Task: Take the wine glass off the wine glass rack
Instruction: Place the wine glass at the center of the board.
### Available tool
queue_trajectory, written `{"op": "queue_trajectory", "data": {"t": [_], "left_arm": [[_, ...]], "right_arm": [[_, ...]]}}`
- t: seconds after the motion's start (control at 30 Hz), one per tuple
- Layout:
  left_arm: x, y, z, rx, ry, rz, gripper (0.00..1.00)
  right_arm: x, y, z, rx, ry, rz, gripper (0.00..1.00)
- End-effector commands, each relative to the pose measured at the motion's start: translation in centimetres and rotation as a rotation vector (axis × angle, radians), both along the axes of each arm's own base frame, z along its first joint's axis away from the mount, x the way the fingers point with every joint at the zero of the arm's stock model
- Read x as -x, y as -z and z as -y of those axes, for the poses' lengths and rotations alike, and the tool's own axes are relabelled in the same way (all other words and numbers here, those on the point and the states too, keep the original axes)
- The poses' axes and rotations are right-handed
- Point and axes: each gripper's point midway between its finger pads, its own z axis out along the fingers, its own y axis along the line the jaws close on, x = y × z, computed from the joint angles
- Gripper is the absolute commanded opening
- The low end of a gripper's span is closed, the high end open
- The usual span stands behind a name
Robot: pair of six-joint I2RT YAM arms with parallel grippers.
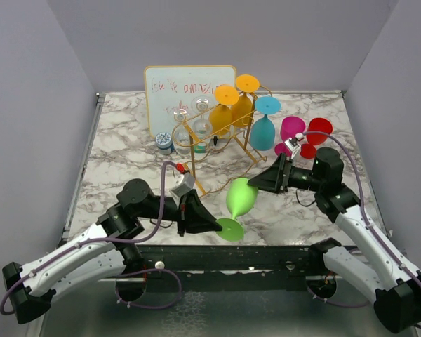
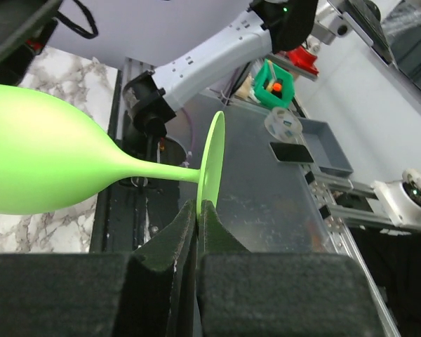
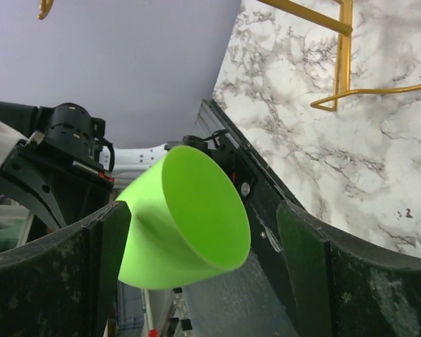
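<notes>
The whiteboard (image 1: 186,88) stands at the back of the desk (image 1: 126,140), left of centre. The rack (image 1: 198,175) is just in front of it and reaches further right. Two glasses (image 1: 200,119) hang on the rack's left part and three more (image 1: 245,105) at its right end. A jar (image 1: 164,142) sits on the desk at the rack's left. Right of the rack, two glasses (image 1: 298,130) stand on the desk. One glass (image 1: 241,199) is off the rack, in front of it near the desk's front edge. Its foot is pinched in the left gripper (image 1: 214,226), and its bowl lies between the spread fingers of the right gripper (image 1: 256,181).
</notes>
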Motion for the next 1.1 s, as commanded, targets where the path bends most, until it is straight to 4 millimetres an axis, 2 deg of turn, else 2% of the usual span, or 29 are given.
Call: {"op": "queue_trajectory", "data": {"t": [0.0, 0.23, 0.37, 0.5, 0.77, 1.07], "left_arm": [[2.2, -0.9, -0.9, 0.042, 0.124, 0.102, 0.00], [1.9, -0.4, -0.7, 0.048, 0.112, 0.128, 0.00], [1.5, -0.7, -0.1, 0.038, 0.115, 0.111, 0.00], [1.8, -0.6, -0.2, 0.040, 0.140, 0.133, 0.00], [2.1, -0.8, -1.1, 0.051, 0.120, 0.195, 0.00], [1.4, 0.1, -0.7, 0.002, 0.100, 0.191, 0.00]], "right_arm": [[0.5, -3.5, -1.0, -0.161, -0.069, 0.086, 0.90], [3.1, -5.7, -1.2, -0.214, -0.258, 0.177, 0.84], [5.2, -5.5, -0.8, -0.187, -0.383, 0.209, 0.78], [6.6, -5.8, -0.4, -0.190, -0.438, 0.214, 0.75], [8.2, -6.8, 0.1, -0.206, -0.471, 0.237, 0.56], [9.8, -8.4, 0.6, -0.263, -0.484, 0.279, 0.30]]}}
